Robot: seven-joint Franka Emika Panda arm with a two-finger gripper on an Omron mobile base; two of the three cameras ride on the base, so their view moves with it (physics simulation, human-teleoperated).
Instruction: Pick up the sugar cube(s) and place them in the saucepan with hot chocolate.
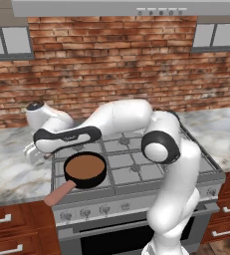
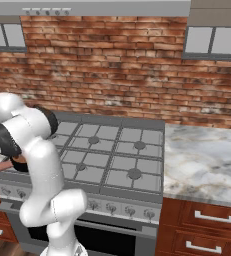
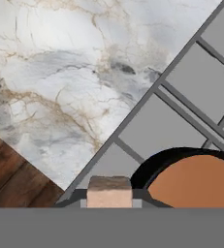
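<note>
Brick wall across the upper half of both base views, grey range hood along the top edge. Marble surface at middle left of the left base view, more of it at middle right, with a grey gas stove between. Wooden drawers with pale handles in the lower corners.

Saucepan on the front left burner, left of centre in the left base view: black, shallow, holding brown liquid, salmon-pink handle running down-left past the stove's front edge. Same pan at lower right of the hand view, on the grate close to the stove's left rim.

White arm bent over the stove from the lower right of the left base view, forearm stretched toward middle left. Gripper low at the stove's left edge, just up-left of the pan, above the seam between stove and surface. Fingers not clearly made out in that view.

Sugar cube at the bottom centre of the hand view, pale pinkish-tan, set between the two finger tips, just left of the pan's rim in the frame. Jaws closed narrow on the cube. Wooden floor at lower left of the hand view.

Arm's elbow and upper links at left of the right base view, covering most of the pan there.
</note>
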